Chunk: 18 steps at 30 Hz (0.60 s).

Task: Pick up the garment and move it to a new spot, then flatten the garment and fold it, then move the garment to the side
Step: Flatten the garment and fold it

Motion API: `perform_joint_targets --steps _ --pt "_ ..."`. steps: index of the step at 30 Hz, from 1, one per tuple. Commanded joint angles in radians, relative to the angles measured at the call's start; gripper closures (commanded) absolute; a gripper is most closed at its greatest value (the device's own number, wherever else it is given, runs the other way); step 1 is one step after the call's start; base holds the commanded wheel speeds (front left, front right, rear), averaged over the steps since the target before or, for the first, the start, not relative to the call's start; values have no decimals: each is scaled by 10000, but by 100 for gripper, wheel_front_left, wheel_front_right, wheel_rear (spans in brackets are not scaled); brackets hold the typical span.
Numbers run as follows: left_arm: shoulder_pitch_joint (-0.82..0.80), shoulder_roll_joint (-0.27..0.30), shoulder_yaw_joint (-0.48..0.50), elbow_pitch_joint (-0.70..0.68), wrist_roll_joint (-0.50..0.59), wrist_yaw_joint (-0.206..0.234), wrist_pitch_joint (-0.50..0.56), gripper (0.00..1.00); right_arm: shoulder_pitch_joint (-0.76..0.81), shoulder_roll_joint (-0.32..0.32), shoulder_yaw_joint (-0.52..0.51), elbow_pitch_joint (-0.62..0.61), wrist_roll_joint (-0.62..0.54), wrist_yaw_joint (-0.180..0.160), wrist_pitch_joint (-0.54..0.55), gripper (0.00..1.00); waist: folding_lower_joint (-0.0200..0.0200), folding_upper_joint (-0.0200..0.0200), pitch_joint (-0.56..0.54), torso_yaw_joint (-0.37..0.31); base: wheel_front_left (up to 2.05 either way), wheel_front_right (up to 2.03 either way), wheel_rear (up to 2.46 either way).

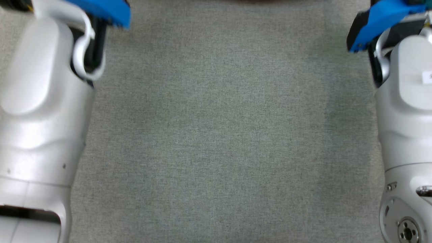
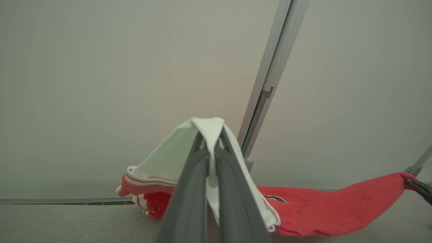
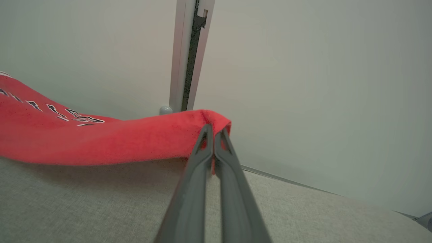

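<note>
The garment [image 2: 337, 209] is red with white trim, dark lettering and a pale green-white inner side. It hangs stretched between my two grippers just above the grey cloth table. My left gripper [image 2: 211, 135] is shut on a white-lined edge of it. My right gripper [image 3: 213, 130] is shut on a red corner of the garment [image 3: 101, 141], which sags away to the left in the right wrist view. In the left wrist view the right gripper's dark tip [image 2: 418, 187] holds the far red corner. The head view shows both pale forearms [image 1: 40, 111] at the sides.
The grey cloth table [image 1: 216, 135] spreads between the forearms. Behind the table rises a pale wall with a grey metal post [image 2: 270, 77], also seen as a post [image 3: 189, 54] in the right wrist view. A thin rail [image 2: 50, 200] runs along the table's back edge.
</note>
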Motion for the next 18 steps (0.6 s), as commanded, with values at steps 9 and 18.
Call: perform_joint_targets --steps 9,18 --pt "2589 375 -350 -1029 -1837 -67 -932 100 1184 2 597 -293 1531 -3 -616 100 -2 0 94 -90 0 0 0" --pt "5378 718 -237 -2752 -2297 -66 -1212 100 4299 -4 1134 -2990 3411 -3 -621 100 -2 0 -779 -108 0 0 0"
